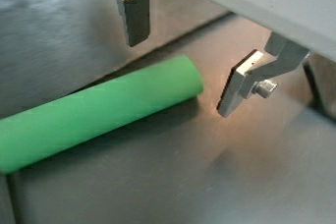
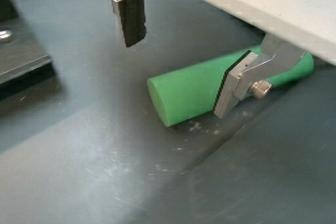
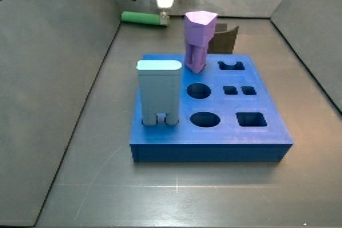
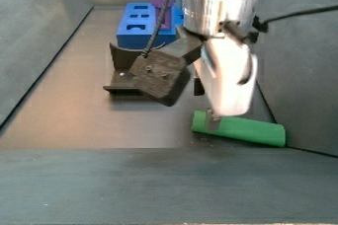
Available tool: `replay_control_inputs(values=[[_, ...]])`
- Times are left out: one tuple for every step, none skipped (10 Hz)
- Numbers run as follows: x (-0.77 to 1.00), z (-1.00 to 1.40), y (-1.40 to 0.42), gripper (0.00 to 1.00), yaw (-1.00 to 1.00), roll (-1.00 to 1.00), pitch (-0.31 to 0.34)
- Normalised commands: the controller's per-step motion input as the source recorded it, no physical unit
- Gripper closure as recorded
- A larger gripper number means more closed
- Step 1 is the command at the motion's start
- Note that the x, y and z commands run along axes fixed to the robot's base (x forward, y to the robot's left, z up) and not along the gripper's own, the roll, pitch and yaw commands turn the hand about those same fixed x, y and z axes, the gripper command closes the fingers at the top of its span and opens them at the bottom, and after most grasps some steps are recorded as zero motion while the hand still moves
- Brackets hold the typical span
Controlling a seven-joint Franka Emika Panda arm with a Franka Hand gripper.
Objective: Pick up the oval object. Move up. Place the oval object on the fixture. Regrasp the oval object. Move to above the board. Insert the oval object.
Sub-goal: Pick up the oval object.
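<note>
The gripper (image 2: 184,66) hangs low over the grey floor with its fingers spread wide and nothing clamped between them. In both wrist views the oval object (image 1: 98,115) lies flat on the floor, and the two silver fingers (image 1: 132,17) hang higher up, not on either side of its width, neither pad touching the green. One finger (image 2: 243,85) shows in front of the rod, partly covering it, while its mate hangs free above the floor, off the rod's flat cut end.

In a side view the green rod (image 4: 244,130) sits at lower right of the frame, directly beneath the white arm, with the gripper (image 4: 209,120) reaching down to it.

Further off stands the fixture (image 4: 132,76), dark, left of centre. Beyond that is the board (image 3: 214,122), with a light blue peg (image 3: 158,92) and a purple peg (image 3: 198,40) upright in it. The rod (image 3: 140,18) lies well apart from it, lower right.
</note>
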Motion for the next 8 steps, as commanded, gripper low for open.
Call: replay_control_inputs(values=[[0.0, -0.7, 0.0, 0.0, -1.0, -0.04, -0.209], [0.0, -0.81, 0.01, 0.0, -0.92, -0.04, -0.147], [-0.01, -0.83, 0.14, 0.0, -0.79, -0.03, -0.139], [0.0, -0.76, 0.23, 0.0, -0.67, -0.06, -0.169], [0.29, -0.59, 0.46, 0.0, -0.42, -0.14, -0.187], [0.05, -0.07, 0.04, 0.0, 0.0, 0.0, 0.0], [-0.05, -0.39, 0.14, 0.0, -0.11, -0.36, -0.18], [0.0, 0.0, 0.05, 0.0, -0.06, -0.5, -0.329]])
